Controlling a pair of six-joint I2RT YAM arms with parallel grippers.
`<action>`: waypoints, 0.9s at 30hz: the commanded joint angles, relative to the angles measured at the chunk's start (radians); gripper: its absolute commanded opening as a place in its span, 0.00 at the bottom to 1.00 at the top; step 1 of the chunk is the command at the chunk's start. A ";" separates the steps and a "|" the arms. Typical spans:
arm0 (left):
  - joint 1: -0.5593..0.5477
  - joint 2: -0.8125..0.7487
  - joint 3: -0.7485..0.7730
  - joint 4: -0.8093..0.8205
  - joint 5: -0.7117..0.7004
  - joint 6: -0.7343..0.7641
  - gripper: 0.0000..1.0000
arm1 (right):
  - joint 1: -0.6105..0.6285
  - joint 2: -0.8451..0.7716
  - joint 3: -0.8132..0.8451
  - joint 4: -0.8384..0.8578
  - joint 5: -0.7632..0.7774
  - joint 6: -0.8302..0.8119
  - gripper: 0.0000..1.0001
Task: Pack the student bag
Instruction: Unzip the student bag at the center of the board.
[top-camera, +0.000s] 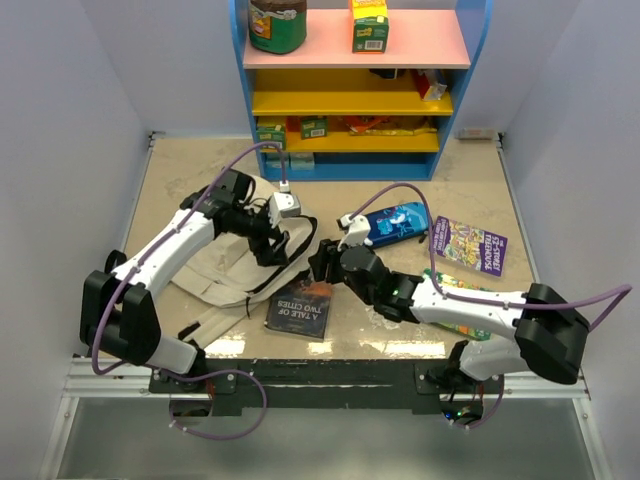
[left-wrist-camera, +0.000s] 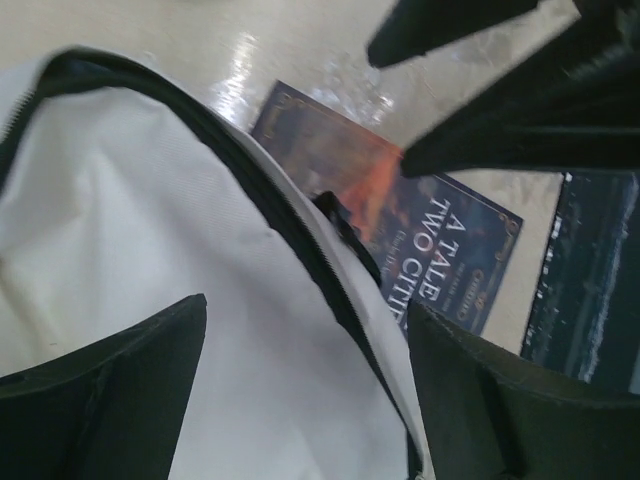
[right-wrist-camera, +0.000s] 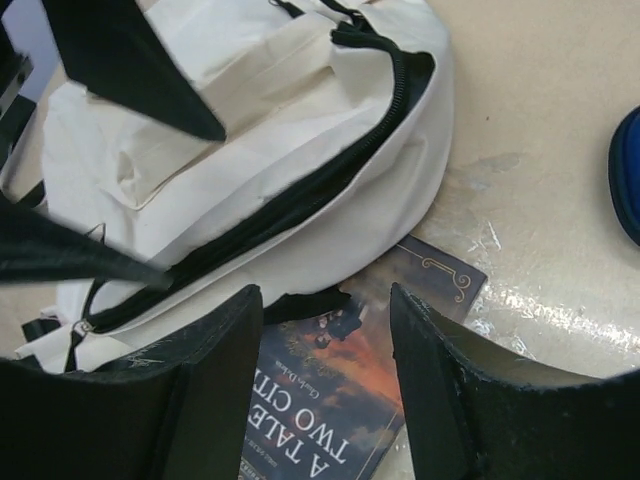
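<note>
— Where is the student bag (top-camera: 215, 268)?
— It is slumped on the left half of the desk (top-camera: 180, 170), with its black zipper edge turned right and overlapping a far corner of the book (top-camera: 300, 310).
— And the left jaws?
— Spread wide over that zipper edge, with nothing between them but the cloth below. I cannot tell whether they touch it.
— The right jaws?
— Parted too, and empty. They are just right of the bag, above the book.

The left arm (top-camera: 172, 248) and right arm (top-camera: 452, 298) are alike: white link shells joined by bulky black joint housings on black bases. A lilac cable (top-camera: 390, 187) loops along each, and the left gripper (left-wrist-camera: 305, 305) ends in matte black, wedge-shaped fingers (left-wrist-camera: 110, 380).
</note>
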 joint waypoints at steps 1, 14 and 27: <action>0.002 -0.012 -0.043 -0.020 0.141 0.080 0.86 | -0.020 0.021 -0.008 0.064 -0.009 0.049 0.55; 0.005 0.009 -0.103 0.110 0.066 0.025 0.61 | -0.021 0.158 0.023 0.178 -0.086 0.069 0.51; 0.010 -0.003 -0.120 0.116 0.040 -0.001 0.06 | -0.018 0.238 0.046 0.264 -0.153 0.072 0.47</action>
